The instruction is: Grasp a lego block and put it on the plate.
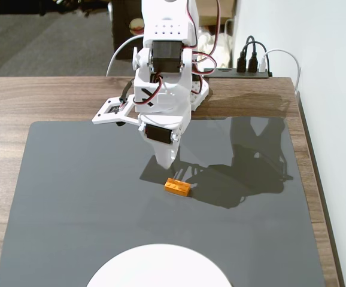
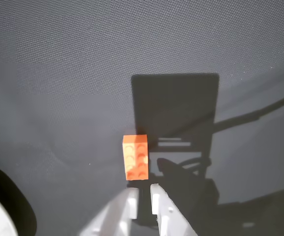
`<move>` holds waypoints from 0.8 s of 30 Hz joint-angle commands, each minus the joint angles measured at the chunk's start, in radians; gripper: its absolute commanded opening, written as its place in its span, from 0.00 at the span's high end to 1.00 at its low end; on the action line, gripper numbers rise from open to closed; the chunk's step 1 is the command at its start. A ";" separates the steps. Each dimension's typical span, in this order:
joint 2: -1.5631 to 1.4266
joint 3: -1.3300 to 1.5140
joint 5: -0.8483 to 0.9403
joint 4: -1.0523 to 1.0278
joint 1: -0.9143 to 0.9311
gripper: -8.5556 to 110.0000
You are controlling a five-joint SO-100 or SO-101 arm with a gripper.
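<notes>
A brown wooden table (image 1: 53,95) carries a large dark grey rectangular mat (image 1: 71,203). At the mat's near edge in the fixed view sits the large plain white round plate (image 1: 159,268), cut off by the frame. The white plastic robot arm (image 1: 164,89) leans down over the mat's middle. Its white two-finger gripper (image 2: 143,196) has its jaws nearly together, with only a narrow gap, holding nothing. The small bright orange studded plastic lego block (image 2: 135,157) lies flat on the mat just beyond the fingertips, well apart from the plate.
</notes>
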State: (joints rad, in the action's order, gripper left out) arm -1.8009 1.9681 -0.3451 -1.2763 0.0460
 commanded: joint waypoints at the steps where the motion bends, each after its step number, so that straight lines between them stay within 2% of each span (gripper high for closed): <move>1: 0.002 -0.017 0.009 0.002 -0.006 0.79; 10: 0.017 -0.008 0.025 0.009 -0.014 0.67; 18: 0.046 0.008 0.025 0.034 -0.028 0.67; 24: 0.054 0.020 0.011 0.052 -0.054 0.63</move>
State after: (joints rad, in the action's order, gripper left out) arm -1.7441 1.9896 -0.3267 -1.2349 0.0031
